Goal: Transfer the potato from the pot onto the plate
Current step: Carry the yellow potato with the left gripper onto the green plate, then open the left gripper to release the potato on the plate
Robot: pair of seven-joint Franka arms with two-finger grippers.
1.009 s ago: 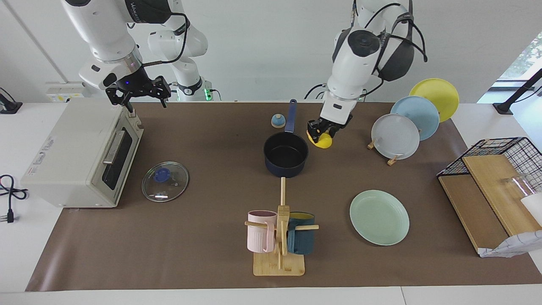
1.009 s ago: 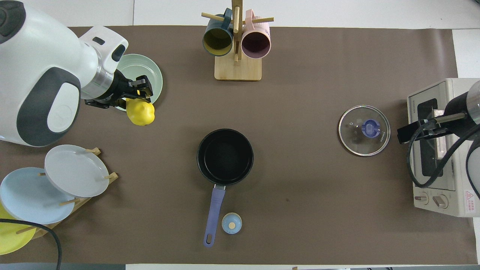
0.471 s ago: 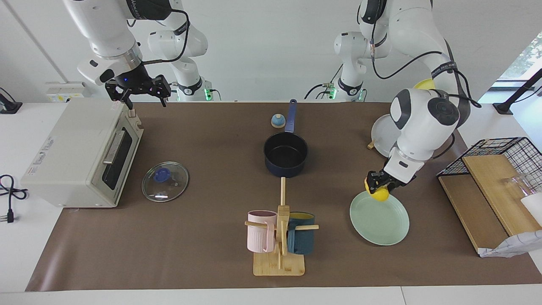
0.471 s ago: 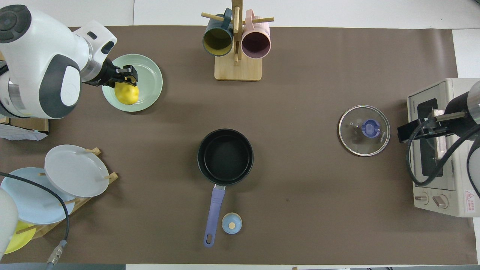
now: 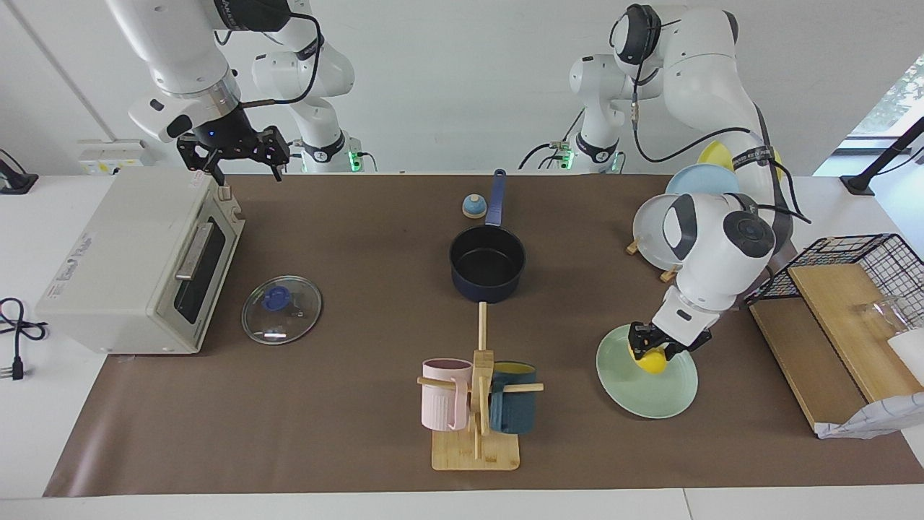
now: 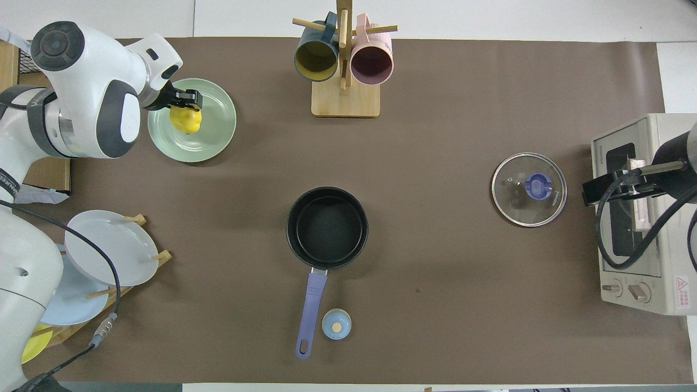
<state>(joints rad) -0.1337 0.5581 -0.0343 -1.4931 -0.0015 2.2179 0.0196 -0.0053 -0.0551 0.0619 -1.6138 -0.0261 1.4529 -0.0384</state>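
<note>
The yellow potato [image 5: 654, 363] is held in my left gripper [image 5: 652, 349], which is shut on it and low over the pale mint-green plate [image 5: 646, 396]. I cannot tell whether the potato touches the plate. In the overhead view the potato [image 6: 186, 120] lies over the part of the plate [image 6: 209, 142] toward the left arm's end, with the left gripper [image 6: 186, 104] on it. The navy pot [image 5: 487, 263] stands empty at mid-table, its handle toward the robots; it also shows in the overhead view [image 6: 326, 227]. My right gripper [image 5: 242, 170] is open and waits over the toaster oven.
A toaster oven [image 5: 137, 260] stands at the right arm's end, a glass lid [image 5: 281, 309] beside it. A mug rack [image 5: 478, 404] stands farther from the robots than the pot. A plate rack [image 5: 653, 231], wooden boards and a wire basket [image 5: 830, 318] are at the left arm's end.
My left gripper carried the potato over to the mint plate and lowered it there. The right gripper has hardly moved.
</note>
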